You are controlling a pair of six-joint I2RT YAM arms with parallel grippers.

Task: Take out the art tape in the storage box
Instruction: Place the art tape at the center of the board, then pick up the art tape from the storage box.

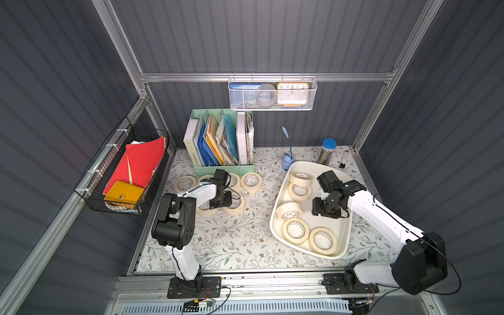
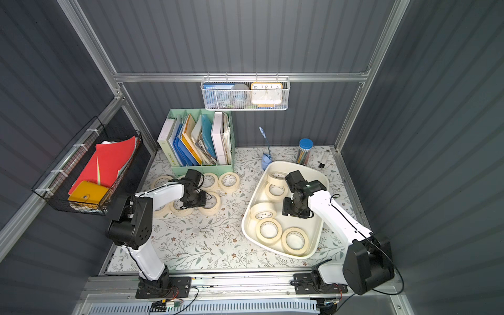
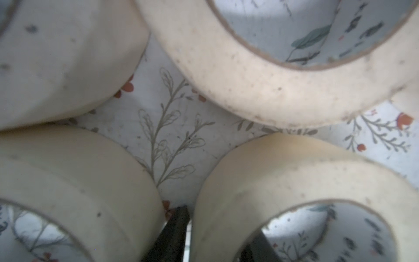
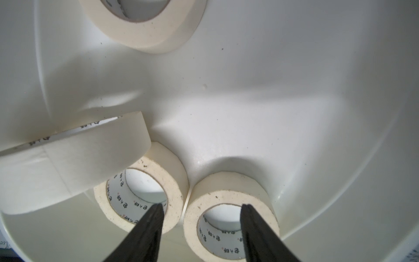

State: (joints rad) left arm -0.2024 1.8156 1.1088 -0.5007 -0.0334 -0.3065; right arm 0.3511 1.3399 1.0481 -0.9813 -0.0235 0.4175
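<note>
The left arm (image 1: 203,191), white with black joints, rises from its base on the front rail and folds at a raised black elbow. It reaches back toward the mint-green plastic file organizer (image 1: 245,167), wrist bent so the left tool (image 3: 218,220) points down at the floral-patterned counter (image 1: 231,245). That tool sits low among a cluster of cream-coloured masking-tape rolls (image 1: 251,181) lying flat on the counter in front of the organizer. In the left wrist view its black fingers (image 3: 176,233) stand part-way apart astride the wall of one roll, one outside and one inside the ring. A thin gap shows beside the outer finger, so nothing looks clamped. Further right, the large white glossy plastic storage box (image 1: 273,215) rests askew on the counter. It holds five rolls of the art tape (image 1: 323,241), most flat and two tipped up against neighbours. The right arm (image 1: 381,215) comes off its own rail base, bends at a bulky black elbow and stretches back and inward over the box rim, wrist dropped. The right tool (image 4: 201,215) hangs inside the box above two flat rolls, jaws about half apart, holding nothing.
</note>
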